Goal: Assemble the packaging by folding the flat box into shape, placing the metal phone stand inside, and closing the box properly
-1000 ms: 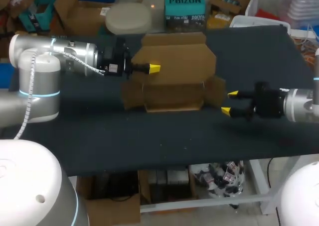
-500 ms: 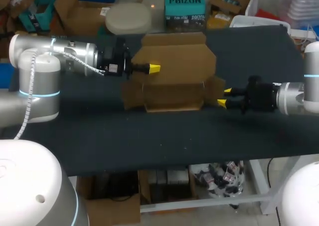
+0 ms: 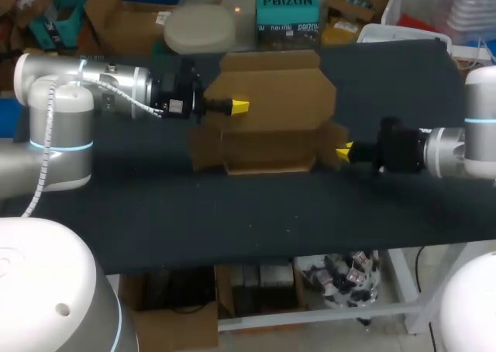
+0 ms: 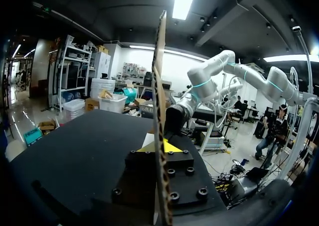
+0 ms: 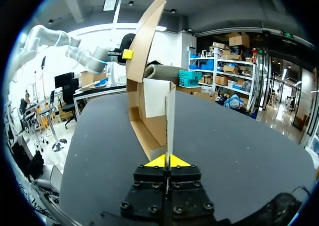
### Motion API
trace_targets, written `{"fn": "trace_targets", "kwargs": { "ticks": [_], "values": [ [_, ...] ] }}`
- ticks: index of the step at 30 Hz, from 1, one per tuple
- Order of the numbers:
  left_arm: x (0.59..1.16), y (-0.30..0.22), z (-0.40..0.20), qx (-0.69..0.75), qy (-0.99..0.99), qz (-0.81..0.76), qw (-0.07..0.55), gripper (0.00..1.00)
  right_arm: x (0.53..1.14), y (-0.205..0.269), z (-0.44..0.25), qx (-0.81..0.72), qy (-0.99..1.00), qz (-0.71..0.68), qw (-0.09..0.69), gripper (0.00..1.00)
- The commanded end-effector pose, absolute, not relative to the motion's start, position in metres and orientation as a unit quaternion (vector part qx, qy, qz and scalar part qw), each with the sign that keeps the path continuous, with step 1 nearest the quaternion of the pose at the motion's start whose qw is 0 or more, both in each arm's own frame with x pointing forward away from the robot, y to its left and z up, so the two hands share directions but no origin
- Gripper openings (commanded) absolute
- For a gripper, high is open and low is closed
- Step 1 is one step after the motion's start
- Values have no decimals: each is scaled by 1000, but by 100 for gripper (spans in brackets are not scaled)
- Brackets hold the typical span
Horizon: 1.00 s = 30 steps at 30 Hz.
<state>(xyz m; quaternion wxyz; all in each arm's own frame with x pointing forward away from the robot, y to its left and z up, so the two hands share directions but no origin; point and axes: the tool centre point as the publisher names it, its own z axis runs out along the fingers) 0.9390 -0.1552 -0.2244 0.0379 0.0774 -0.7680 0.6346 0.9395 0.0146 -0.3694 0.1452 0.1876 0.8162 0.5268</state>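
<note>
My left gripper point(image 3: 239, 105) squeezes the box point(image 3: 267, 146) by its tall flap point(image 3: 283, 88) — my right gripper point(image 3: 343, 152) squeezes the side flap point(image 3: 333, 135), fingers almost together.

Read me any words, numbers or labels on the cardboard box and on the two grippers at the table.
Cardboard box: no print shows on its brown faces.
Left gripper: a small pale label on its black body, too small to read.
Right gripper: no text visible.
</note>
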Motion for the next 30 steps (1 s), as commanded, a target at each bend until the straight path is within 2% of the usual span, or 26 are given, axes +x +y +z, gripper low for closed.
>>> {"fn": "trace_targets", "kwargs": {
  "ticks": [1, 13, 18, 19, 21, 30],
  "values": [
    [939, -153, -227, 76, -769, 634, 40, 0, 935, 20, -369, 192, 814, 526, 153, 0],
    [939, -153, -227, 76, -769, 634, 40, 0, 925, 28, -369, 227, 802, 522, 181, 0],
    [939, -153, -227, 76, -769, 634, 40, 0, 923, 31, -370, 243, 795, 525, 184, 4],
    [939, -153, -227, 76, -769, 634, 40, 0, 923, 32, -370, 245, 794, 524, 185, 5],
    [939, -153, -227, 76, -769, 634, 40, 0, 922, 35, -371, 249, 793, 523, 187, 16],
    [939, -153, -227, 76, -769, 634, 40, 0, 920, 47, -372, 260, 792, 517, 194, 27]
  ]
}}
